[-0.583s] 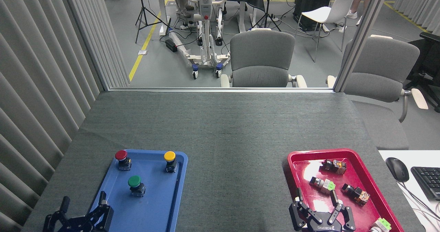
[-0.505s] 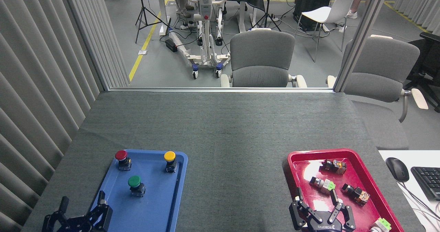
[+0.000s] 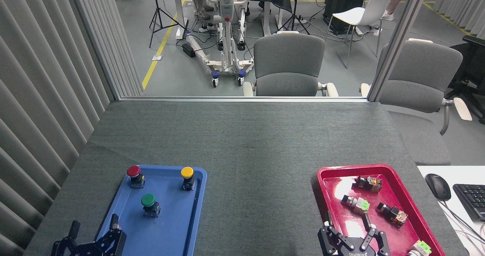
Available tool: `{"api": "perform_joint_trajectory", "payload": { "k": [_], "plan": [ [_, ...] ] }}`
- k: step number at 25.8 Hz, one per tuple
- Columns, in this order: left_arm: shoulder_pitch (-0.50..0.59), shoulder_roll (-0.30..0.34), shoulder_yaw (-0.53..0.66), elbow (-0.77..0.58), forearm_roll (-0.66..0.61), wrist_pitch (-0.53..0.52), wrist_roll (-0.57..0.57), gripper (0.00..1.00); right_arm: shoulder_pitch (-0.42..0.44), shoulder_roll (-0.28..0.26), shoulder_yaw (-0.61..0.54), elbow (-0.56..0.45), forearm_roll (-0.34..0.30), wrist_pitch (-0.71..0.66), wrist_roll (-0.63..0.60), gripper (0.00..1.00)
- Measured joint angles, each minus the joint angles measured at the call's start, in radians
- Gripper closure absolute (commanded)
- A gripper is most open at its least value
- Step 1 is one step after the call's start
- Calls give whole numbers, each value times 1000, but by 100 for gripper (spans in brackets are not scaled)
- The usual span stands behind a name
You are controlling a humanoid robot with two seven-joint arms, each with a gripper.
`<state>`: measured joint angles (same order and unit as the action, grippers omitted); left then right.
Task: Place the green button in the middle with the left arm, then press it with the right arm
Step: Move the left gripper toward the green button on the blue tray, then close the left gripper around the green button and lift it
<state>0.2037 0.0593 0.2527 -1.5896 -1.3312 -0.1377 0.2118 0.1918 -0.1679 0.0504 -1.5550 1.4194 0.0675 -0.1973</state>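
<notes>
Green button [image 3: 148, 201] sits in left tray [image 3: 178, 229], behind left pincer [image 3: 93, 233].

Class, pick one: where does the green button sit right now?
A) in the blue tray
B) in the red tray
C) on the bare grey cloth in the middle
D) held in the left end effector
A: the green button stands upright in the blue tray, nearer than the red and yellow buttons, untouched.

- Your left gripper [image 3: 93, 231] has sunk lower at the bottom left of the frame, fingers spread.
- Your right gripper [image 3: 350, 229] has dropped slightly towards the bottom edge, lettering now partly cut off.
</notes>
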Motion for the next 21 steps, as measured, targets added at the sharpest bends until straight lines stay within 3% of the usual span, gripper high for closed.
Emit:
{"api": "perform_joint_trajectory", "payload": {
  "k": [12, 21],
  "plan": [
    [36, 48, -22, -21, 2, -4, 1, 1, 31, 1, 4, -30, 9, 5, -27, 1],
    [-32, 125, -167, 63, 16, 10, -61, 1, 0, 10, 4, -24, 12, -2, -31, 1]
  ]
}}
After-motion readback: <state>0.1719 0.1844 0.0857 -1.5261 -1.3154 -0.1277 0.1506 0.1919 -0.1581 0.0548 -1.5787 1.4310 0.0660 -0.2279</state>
